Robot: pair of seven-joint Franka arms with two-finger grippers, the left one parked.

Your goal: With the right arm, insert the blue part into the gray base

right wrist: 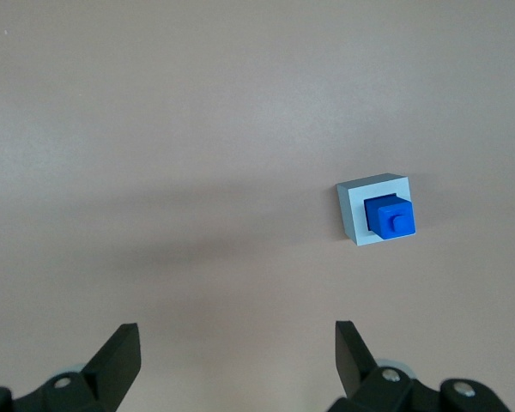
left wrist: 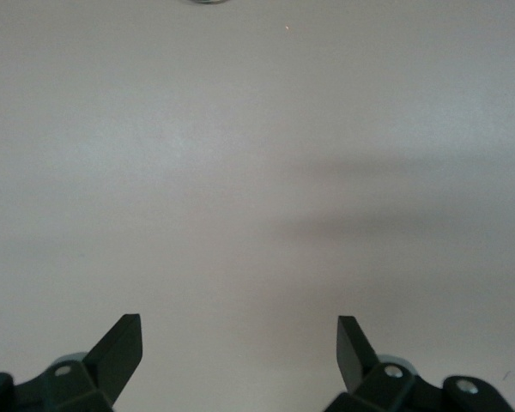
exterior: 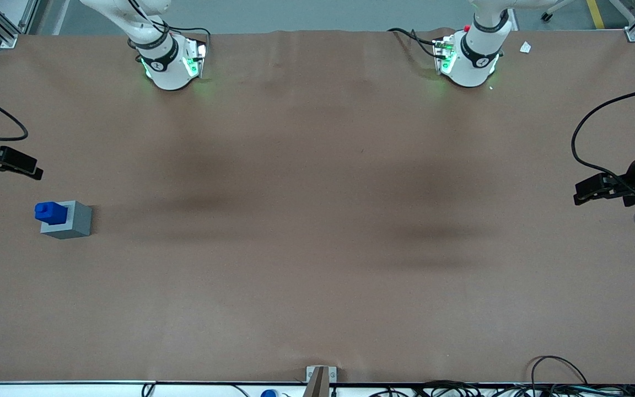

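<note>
The small bright blue plastic block (exterior: 50,212) with its narrower square knob pointing up stands in the top socket of the light gray plastic cube (exterior: 72,223), which rests on the brown table cover (exterior: 317,220) toward the working arm's end of the table. Seen from the right wrist, the blue part (right wrist: 390,216) sits square inside the rim of the gray base (right wrist: 354,215), with gray showing on some sides of it and the rim hidden at the right, so the insertion looks done; how deep it is seated cannot be told. The black 2-finger gripper (exterior: 17,165) of the white right arm hangs above the table, nearer to the front camera than the gray base and apart from it, its fingers (right wrist: 120,352) spread wide and holding nothing. I judge this to be the last step, the pull-away after release. The next move calls only for taking the gripper clear of the gray base without brushing the blue part, then parking.
</note>
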